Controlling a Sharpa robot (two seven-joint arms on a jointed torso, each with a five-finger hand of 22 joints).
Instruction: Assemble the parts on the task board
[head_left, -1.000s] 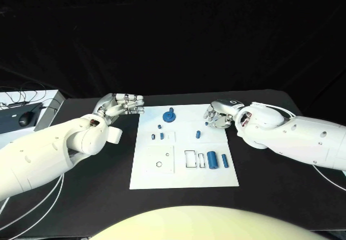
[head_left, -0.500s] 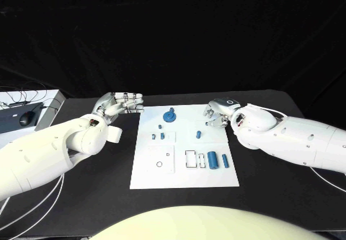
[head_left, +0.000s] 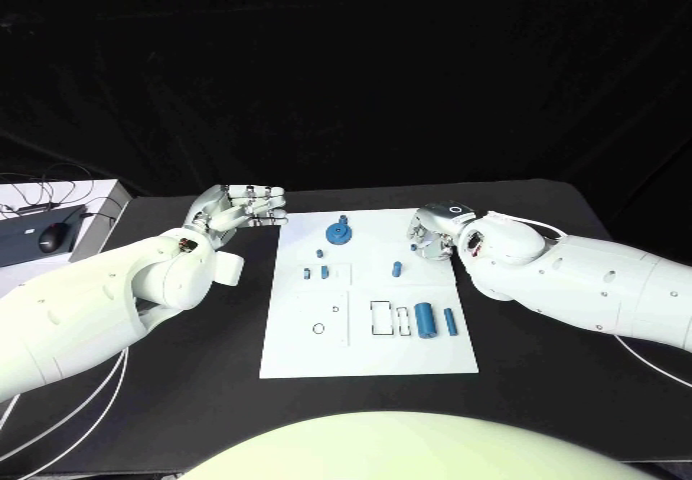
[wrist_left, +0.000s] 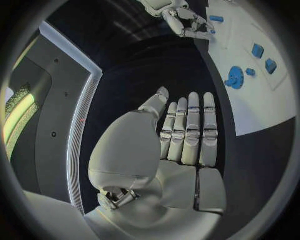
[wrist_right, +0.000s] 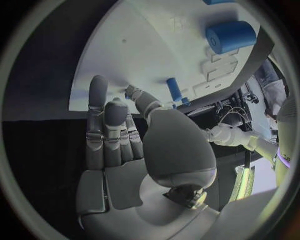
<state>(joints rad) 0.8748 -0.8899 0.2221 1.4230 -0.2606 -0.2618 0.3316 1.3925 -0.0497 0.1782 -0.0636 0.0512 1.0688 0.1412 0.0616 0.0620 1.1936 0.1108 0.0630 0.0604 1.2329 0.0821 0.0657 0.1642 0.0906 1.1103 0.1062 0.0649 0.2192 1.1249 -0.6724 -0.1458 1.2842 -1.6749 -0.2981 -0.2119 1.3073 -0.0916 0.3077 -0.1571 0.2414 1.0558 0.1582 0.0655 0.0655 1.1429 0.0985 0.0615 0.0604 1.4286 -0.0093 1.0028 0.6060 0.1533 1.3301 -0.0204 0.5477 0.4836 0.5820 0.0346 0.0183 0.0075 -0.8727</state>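
Observation:
The white task board (head_left: 372, 350) lies mid-table. On it I see a blue gear (head_left: 339, 234) at the far end, four small blue pieces (head_left: 315, 271), a short blue peg (head_left: 397, 268), and a thick blue cylinder (head_left: 426, 319) beside a thin one (head_left: 450, 320). My right hand (head_left: 433, 232) hovers at the board's far right edge, fingers partly curled and holding nothing. The right wrist view shows that hand (wrist_right: 122, 135) just short of the peg (wrist_right: 174, 89). My left hand (head_left: 240, 208) hangs left of the board's far corner, fingers straight and empty.
The left wrist view shows the left hand (wrist_left: 184, 135), the gear (wrist_left: 235, 77) and the right hand (wrist_left: 184, 20) beyond it. A white box with cables (head_left: 51, 225) stands at the table's far left. Black tabletop surrounds the board on all sides.
My right hand and forearm have shifted slightly left toward the board's far right edge. The left hand and the parts have stayed put.

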